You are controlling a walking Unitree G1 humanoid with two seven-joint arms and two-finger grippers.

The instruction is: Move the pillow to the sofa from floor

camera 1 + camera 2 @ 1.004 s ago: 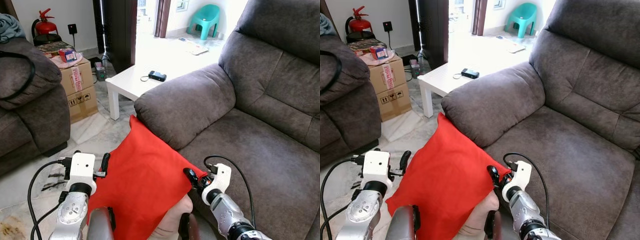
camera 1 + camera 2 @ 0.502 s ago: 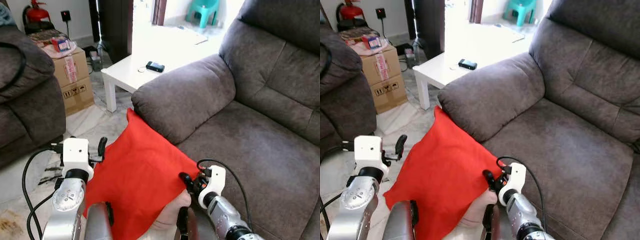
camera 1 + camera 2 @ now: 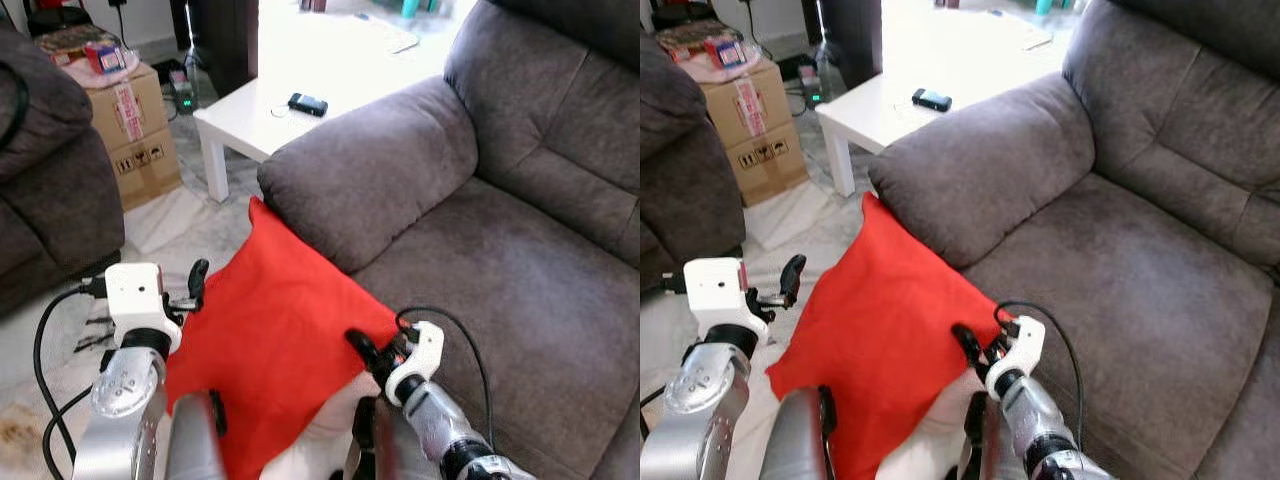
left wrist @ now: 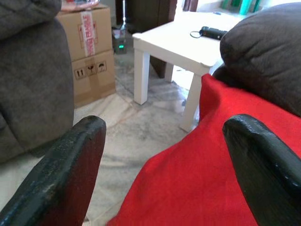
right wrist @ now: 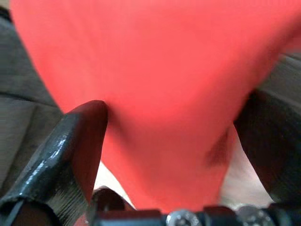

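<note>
The pillow (image 3: 275,330) stood tilted between the two arms, its upper corner against the armrest (image 3: 370,175) of the sofa (image 3: 520,260) on the right. The left gripper (image 3: 190,290) sat at its left edge, the right gripper (image 3: 368,352) at its right corner. Behind the armrest stood the desk (image 3: 260,110), a small device (image 3: 307,103) on it. Cardboard boxes (image 3: 140,125) stood farther left, beside another sofa (image 3: 45,190).
</note>
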